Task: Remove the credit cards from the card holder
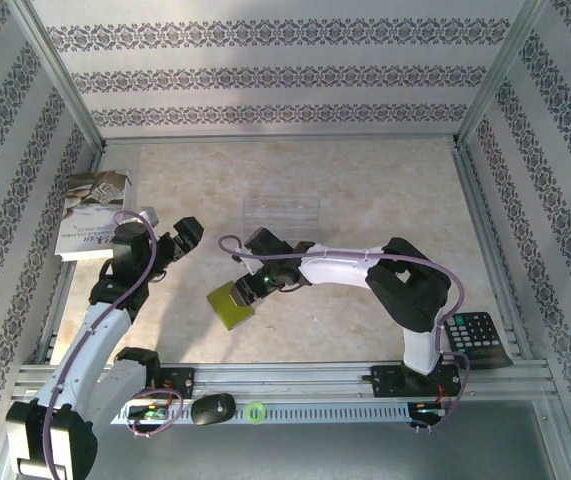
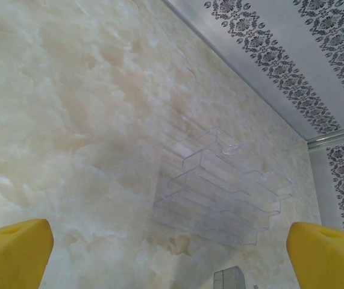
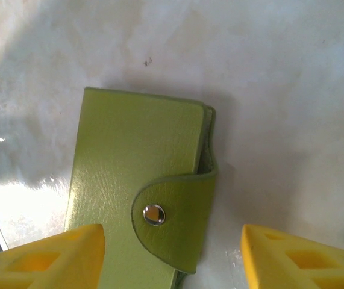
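**Top external view.** The beige marble-pattern table [image 1: 385,190] carries all items. The yellow-green folding card holder [image 1: 229,306] lies flat, left of frame centre and slightly below it. The right gripper [image 1: 253,288] sits directly at the holder's upper right edge. How far its jaws are spread cannot be told from this view. The left gripper [image 1: 185,240] hangs at centre left with its jaws spread, well apart from the holder. A clear plastic tiered tray [image 1: 282,213] stands above frame centre. A white-grey book [image 1: 90,215] lies at the left edge. A black calculator [image 1: 475,335] lies at lower right.

**Left wrist view.** The left gripper [image 2: 170,257] is spread wide. Its yellow fingertips [image 2: 12,253] sit in the two bottom corners with bare table between them. The clear tray [image 2: 220,186] lies right of centre.

**Right wrist view.** The card holder [image 3: 138,162] lies at frame centre, closed, with its strap fastened by a metal snap [image 3: 154,214]. The right gripper [image 3: 175,259] is spread. One yellow finger [image 3: 45,256] overlaps the holder's lower left corner. The other finger stands apart from the holder at lower right, over bare table.
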You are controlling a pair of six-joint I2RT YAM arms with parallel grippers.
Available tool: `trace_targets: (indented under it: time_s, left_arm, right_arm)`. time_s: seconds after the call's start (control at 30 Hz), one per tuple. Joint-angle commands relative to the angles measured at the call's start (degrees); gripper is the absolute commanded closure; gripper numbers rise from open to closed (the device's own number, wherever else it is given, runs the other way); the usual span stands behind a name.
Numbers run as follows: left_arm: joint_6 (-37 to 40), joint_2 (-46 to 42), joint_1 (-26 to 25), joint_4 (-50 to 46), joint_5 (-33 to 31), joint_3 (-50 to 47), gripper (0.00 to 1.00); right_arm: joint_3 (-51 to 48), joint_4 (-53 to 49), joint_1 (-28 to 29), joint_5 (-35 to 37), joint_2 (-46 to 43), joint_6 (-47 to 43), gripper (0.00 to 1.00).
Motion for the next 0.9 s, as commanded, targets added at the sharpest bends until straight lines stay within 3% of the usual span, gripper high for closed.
trace_targets:
  time_s: [0.0,0.3,0.47,0.7,0.87]
  left_arm:
    - [1.6,-0.9,-0.5,-2.2,-1.1,0.6,0.01]
    - [2.1,-0.8,-0.5,-2.9,-2.0,1.0,0.01]
    - [2.3,-0.8,-0.4,-3.3,-2.3,1.1,0.01]
    - [2.0,-0.9,-0.4,-2.9,-2.1,0.7,0.01]
    - [2.1,-0.8,-0.4,-2.8,-2.0,0.6,0.01]
  right_arm:
    - [-1.9,0.6,1.0,-0.7,-0.4,-0.2,0.39]
    - [-2.2,0.0,3.1,-2.5,0.3,-0.8,0.42]
    - [-1.9,-1.9,3.7,0.3,1.3,-1.6,0.48]
    - [-1.6,-3.1,4.6,3.3,2.8,-3.0,0.61]
    - [-2.2,-1.0,4.6,3.1,2.0,-2.9,0.78]
